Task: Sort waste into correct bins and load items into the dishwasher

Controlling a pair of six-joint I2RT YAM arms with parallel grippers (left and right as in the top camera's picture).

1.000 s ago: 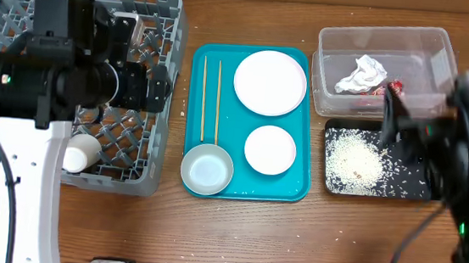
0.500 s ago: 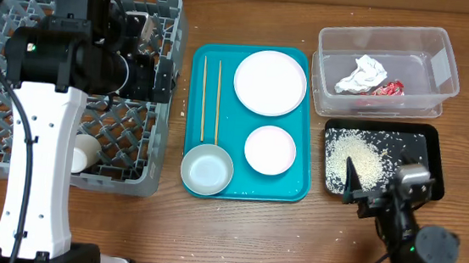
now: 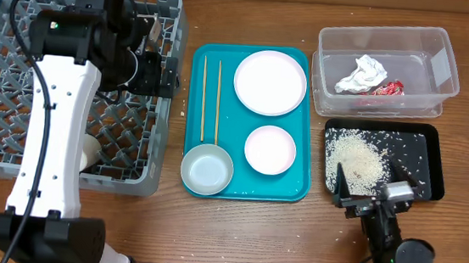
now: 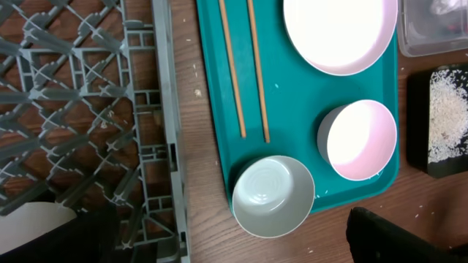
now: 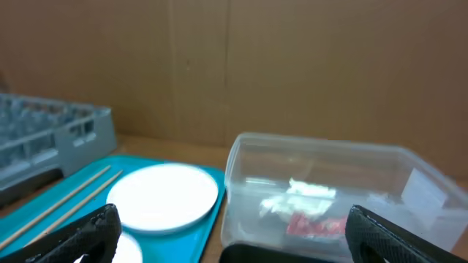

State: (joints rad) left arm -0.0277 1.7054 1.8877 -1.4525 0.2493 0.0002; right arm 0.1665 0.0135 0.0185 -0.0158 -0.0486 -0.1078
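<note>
My left gripper (image 3: 161, 59) (image 4: 228, 237) is open and empty, over the right edge of the grey dish rack (image 3: 21, 45) (image 4: 80, 88). A white cup (image 3: 88, 151) stands in the rack's front. Two chopsticks (image 3: 210, 100) (image 4: 245, 73), the round plate (image 3: 270, 82) (image 4: 340, 33), the small pale bowl (image 3: 269, 149) (image 4: 360, 139) and the grey-blue bowl (image 3: 206, 169) (image 4: 273, 196) lie on the teal tray (image 3: 293, 186). My right gripper (image 3: 372, 188) (image 5: 234, 241) is open and empty at the black tray's (image 3: 431, 157) front edge. Rice (image 3: 358, 158) lies in that tray. The napkin (image 3: 363, 75) (image 5: 300, 196) and red wrapper (image 3: 389, 88) (image 5: 316, 225) lie in the clear tub (image 3: 445, 56) (image 5: 409, 183).
A few rice grains lie on the wooden table by the black tray's front. A cardboard wall stands behind the table in the right wrist view. The right arm's base is at the front right edge.
My right arm has drawn back from over the tub and black tray to the tray's front edge. My left arm has shifted toward the far right part of the rack.
</note>
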